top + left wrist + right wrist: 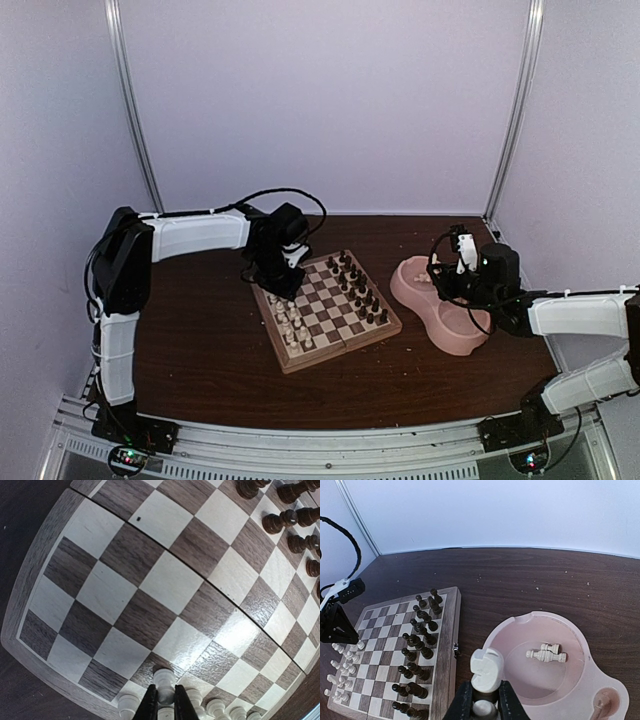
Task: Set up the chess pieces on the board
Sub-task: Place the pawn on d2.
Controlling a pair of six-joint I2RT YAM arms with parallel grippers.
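Starting with the top external view: the board (325, 312) lies mid-table (200, 340), dark pieces (358, 285) along its right edge, cream chess pieces (292, 325) along its left edge. The left gripper (278, 278) is low over the board's far left corner. The right gripper (462, 258) hangs above the far compartment of the pink double bowl (408, 292), off the board's right edge. In the left wrist view, the left gripper (165, 690) has its jaws pinched on a cream piece (164, 676) in the second row from the edge, other cream pieces just beside it; whether its base sits flat cannot be told. Judged procedure: centre the base on its square, release only once it is seated, then withdraw straight up so the fingers (150, 705) clear the neighbours. In the right wrist view, the right gripper (486, 692) is clamped on a notched piece (486, 667), upright, above the bowl's rim (495, 635); spare pieces (547, 655) lie inside. Carry it upright, high over the dark pieces (417, 650), once the left arm is clear.
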